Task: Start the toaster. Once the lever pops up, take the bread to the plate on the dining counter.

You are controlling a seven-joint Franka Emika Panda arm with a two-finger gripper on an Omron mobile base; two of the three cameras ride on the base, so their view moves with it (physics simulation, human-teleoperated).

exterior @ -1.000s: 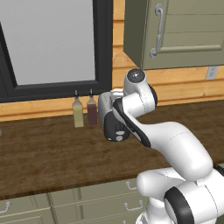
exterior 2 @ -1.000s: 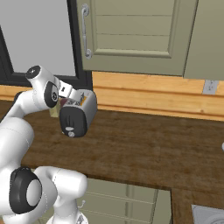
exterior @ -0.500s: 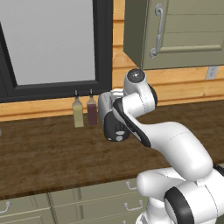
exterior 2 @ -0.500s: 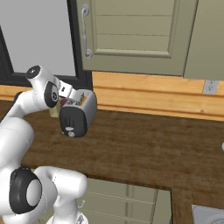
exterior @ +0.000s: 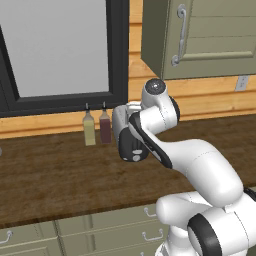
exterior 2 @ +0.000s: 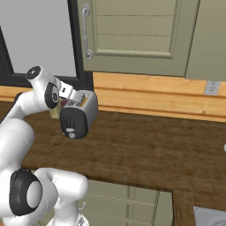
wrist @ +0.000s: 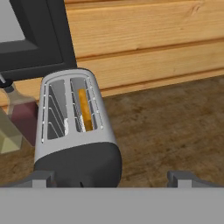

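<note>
Two slim bottles (exterior: pixel 97 127) stand at the left against the wall. Just right of them the toaster (wrist: pixel 74 127) sits on the dark wood worktop (exterior 2: pixel 145 150), the bread (wrist: pixel 85 109) down in its right slot. Above it the gripper (wrist: pixel 111 177) hovers, jaws spread wide, grasping nothing.

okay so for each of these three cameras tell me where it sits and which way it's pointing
Left base view: behind the arm to its left, looking forward and down at the worktop; the arm rises lower right.
Right base view: behind to its right, facing the toaster; the arm rises lower left.
Hand view: on the hand, looking down at the bread in a slot, the open claw at the bottom.
All share the toaster.
</note>
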